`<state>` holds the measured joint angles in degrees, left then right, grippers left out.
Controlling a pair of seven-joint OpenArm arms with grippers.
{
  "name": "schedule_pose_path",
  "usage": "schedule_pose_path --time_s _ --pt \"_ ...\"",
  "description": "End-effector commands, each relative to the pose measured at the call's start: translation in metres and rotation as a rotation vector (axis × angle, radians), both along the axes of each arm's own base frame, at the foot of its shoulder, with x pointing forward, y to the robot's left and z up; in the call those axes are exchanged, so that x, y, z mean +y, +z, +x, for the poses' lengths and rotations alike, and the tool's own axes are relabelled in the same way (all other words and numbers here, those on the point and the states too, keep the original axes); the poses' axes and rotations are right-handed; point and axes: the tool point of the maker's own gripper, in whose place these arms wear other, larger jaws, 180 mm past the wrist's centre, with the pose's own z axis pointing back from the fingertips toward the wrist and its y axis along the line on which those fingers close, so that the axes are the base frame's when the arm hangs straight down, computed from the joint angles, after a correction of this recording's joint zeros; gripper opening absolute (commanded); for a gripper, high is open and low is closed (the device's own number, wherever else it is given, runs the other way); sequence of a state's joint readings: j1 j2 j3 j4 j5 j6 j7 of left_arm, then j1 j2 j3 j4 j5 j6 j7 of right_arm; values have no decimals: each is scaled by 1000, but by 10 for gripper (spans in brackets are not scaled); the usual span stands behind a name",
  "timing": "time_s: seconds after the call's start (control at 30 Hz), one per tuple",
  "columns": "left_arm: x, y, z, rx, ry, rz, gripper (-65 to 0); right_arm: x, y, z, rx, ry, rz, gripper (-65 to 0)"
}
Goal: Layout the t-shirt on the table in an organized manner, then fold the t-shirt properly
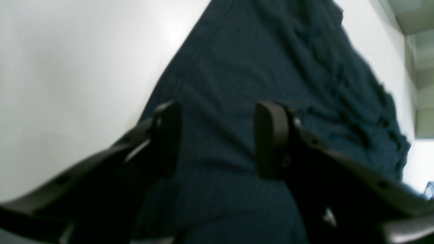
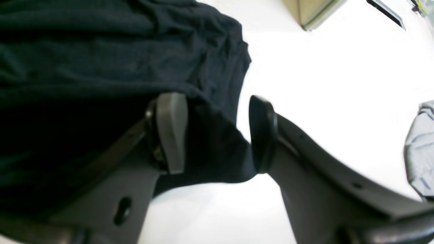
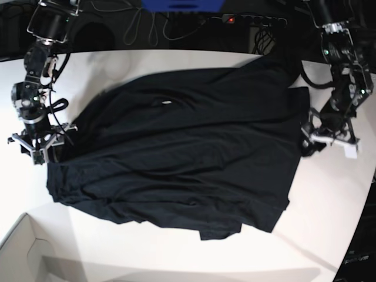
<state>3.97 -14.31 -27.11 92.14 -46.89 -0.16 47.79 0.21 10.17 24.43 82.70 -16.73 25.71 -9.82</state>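
White and matte, the table (image 3: 329,194) fills the base view, its curved edge running along the 12 o'clock side and bare surface showing at 3, 5 and 9 o'clock. Black fabric covers most of its middle: the t-shirt (image 3: 182,153) lies spread out and wrinkled, reaching from about 9 o'clock near one arm to about 2 o'clock near the other, with a rumpled bunch of folds along its 8 o'clock side and a ragged edge at 6 o'clock. A pale cardboard box corner (image 3: 26,249) sits at 7 o'clock, apart from the shirt.

The right gripper (image 2: 217,134) is at 9 o'clock in the base view. Its jaws stand apart, and a corner of the shirt lies between them, with one finger over the cloth and the other over bare table; nothing is pinched.

The left gripper (image 1: 217,139) is at 3 o'clock in the base view, by the shirt's edge. Its jaws are part open above a stretch of creased fabric, holding nothing as far as its wrist view shows.
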Motion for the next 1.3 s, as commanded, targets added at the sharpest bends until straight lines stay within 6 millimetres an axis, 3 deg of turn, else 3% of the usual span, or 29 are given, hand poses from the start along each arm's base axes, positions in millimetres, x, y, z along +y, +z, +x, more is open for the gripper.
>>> schedule_pose_path --time_s 0.0,0.17,0.37,0.5,0.6,0.93,1.1,1.27 --pt "6 12 14 -41 18 -12 -317 0 19 6 -60 13 -15 -378" --pt "13 8 45 -31 48 -74 -317 9 13 -2 -51 15 4 -378" --pt "14 2 46 -14 54 -88 -317 7 -8 -12 3 6 19 -348" --pt "12 -4 18 3 41 -59 -317 2 -5 -18 1 -2 5 -286" --pt "6 -7 -9 20 17 -22 -315 -7 4 -30 -17 -34 -10 -281" --pt "-26 -32 -107 151 -27 4 -313 13 -9 -67 21 -29 7 -284" --pt "-8 -42 -149 208 109 -29 -313 20 -19 -78 50 -29 26 -284" --pt "4 -48 -164 235 171 -35 -313 24 -23 -82 58 -30 38 -284"
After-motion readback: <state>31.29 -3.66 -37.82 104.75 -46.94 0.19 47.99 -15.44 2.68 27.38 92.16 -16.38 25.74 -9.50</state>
